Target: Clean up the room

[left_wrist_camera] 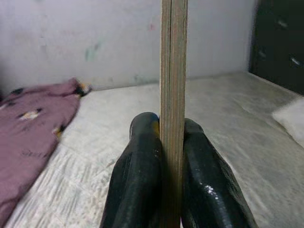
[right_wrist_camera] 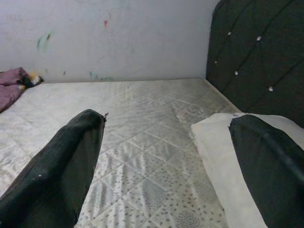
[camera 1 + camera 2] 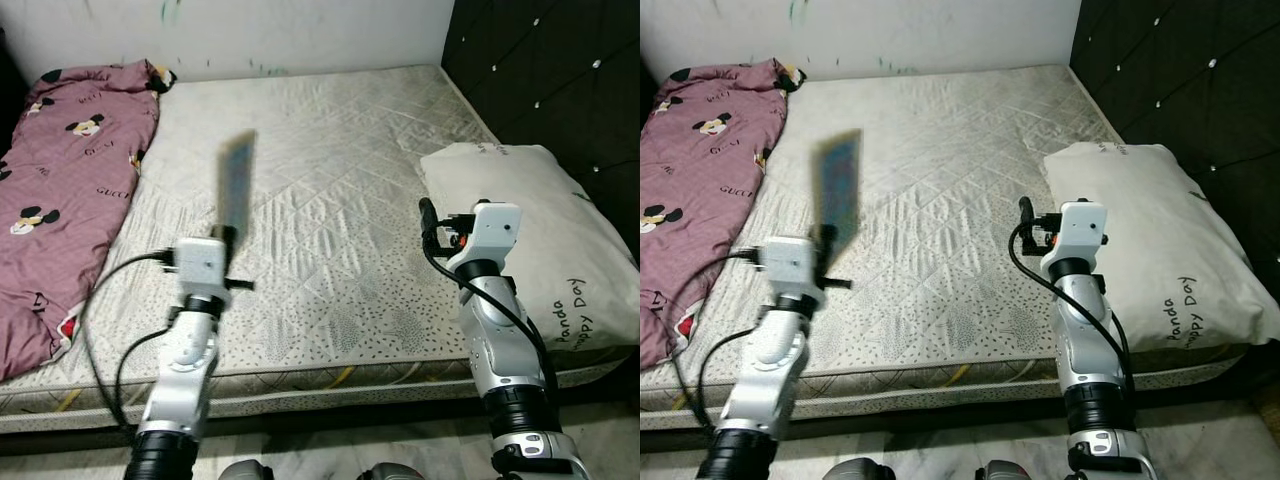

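My left gripper (image 3: 226, 236) is shut on a thin flat book (image 3: 237, 185) and holds it upright, edge-on, above the front left part of the mattress (image 3: 330, 140). In the left wrist view the book's edge (image 1: 173, 71) stands clamped between the two black fingers (image 1: 140, 156). My right gripper (image 2: 166, 118) hangs open over the bed with nothing between its fingers, just left of a white pillow (image 3: 530, 220).
A maroon cartoon-print blanket (image 3: 70, 170) lies bunched along the bed's left side. The dark tufted headboard (image 3: 560, 70) rises at the right, behind the pillow. A white wall (image 3: 300, 30) runs along the far side. The bed's front edge (image 3: 330, 385) is close to me.
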